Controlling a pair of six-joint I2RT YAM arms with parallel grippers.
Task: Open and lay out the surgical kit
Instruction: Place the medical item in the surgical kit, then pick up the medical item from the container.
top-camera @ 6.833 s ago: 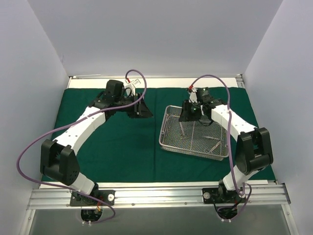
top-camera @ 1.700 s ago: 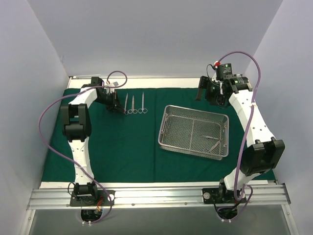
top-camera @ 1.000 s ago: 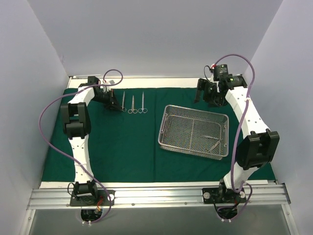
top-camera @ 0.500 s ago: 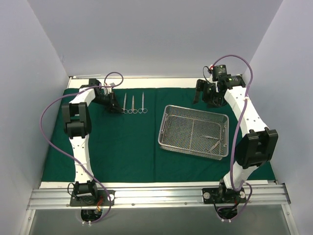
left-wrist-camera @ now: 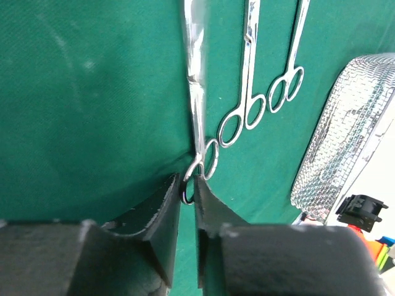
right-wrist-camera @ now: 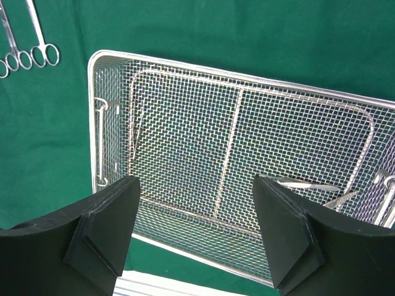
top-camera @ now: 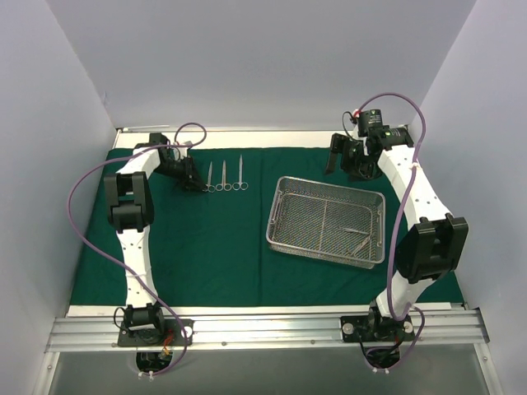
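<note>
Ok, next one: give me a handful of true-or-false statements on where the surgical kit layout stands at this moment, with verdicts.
1. Three instruments lie side by side on the drape, on the left arm's side of the tray. True.
2. The tray is empty. False: a few loose instruments lie in one end of it.
3. The right gripper holds an instrument. False: it is wide open with nothing in it, above the tray.
4. The left gripper has its fingers on either side of a ring handle of the outermost instrument. True.
5. The drape is folded over the tray. False: it is spread flat under it.
</note>
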